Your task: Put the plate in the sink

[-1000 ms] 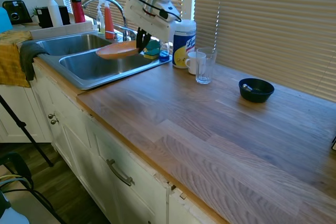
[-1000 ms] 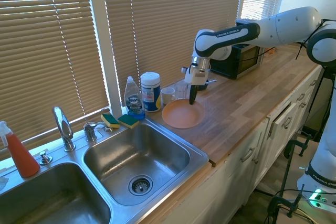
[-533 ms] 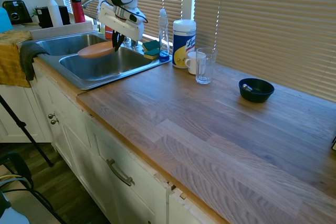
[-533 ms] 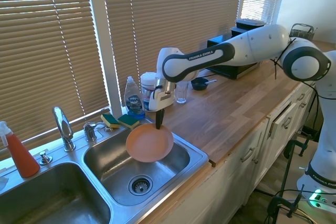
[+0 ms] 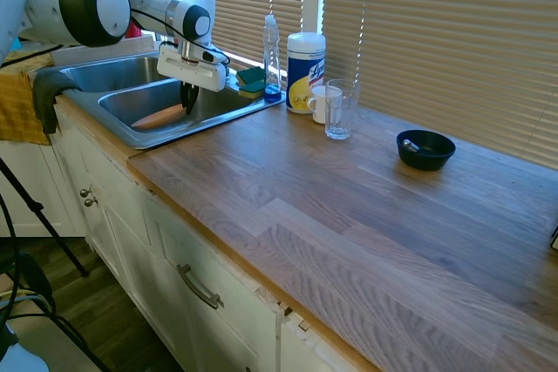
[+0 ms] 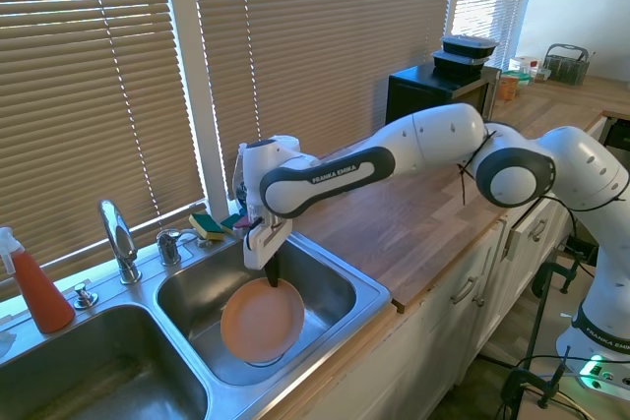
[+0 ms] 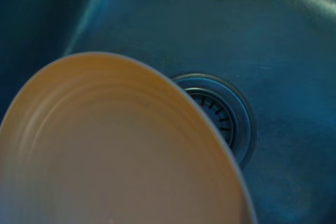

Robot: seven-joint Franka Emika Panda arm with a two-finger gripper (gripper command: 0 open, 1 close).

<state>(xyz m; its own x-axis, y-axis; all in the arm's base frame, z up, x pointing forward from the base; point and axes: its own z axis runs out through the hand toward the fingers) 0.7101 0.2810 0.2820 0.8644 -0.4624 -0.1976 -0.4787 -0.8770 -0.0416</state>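
Note:
The peach-orange plate [image 6: 262, 320] hangs tilted inside the right basin of the steel sink [image 6: 369, 287], low over the drain. My gripper [image 6: 271, 270] is shut on the plate's far rim and reaches down into that basin. From the other side the plate [image 5: 160, 117] shows as an orange sliver behind the sink's front wall [image 5: 131, 132], with the gripper [image 5: 187, 107] at its edge. In the wrist view the plate [image 7: 115, 156] fills the lower left and partly covers the drain strainer [image 7: 223, 116].
A curved faucet [image 6: 119, 240], sponges [image 6: 222, 226], a soap bottle [image 5: 272, 54] and a wipes canister [image 5: 305, 59] stand behind the basin. A mug [image 5: 321, 103], a glass [image 5: 339, 109] and a dark blue bowl [image 5: 425, 149] sit on the wooden counter. A red spray bottle [image 6: 34, 285] stands far left.
The arm carried the plate from the counter edge across the rim and down into the right basin, where it now hangs lower and more tilted.

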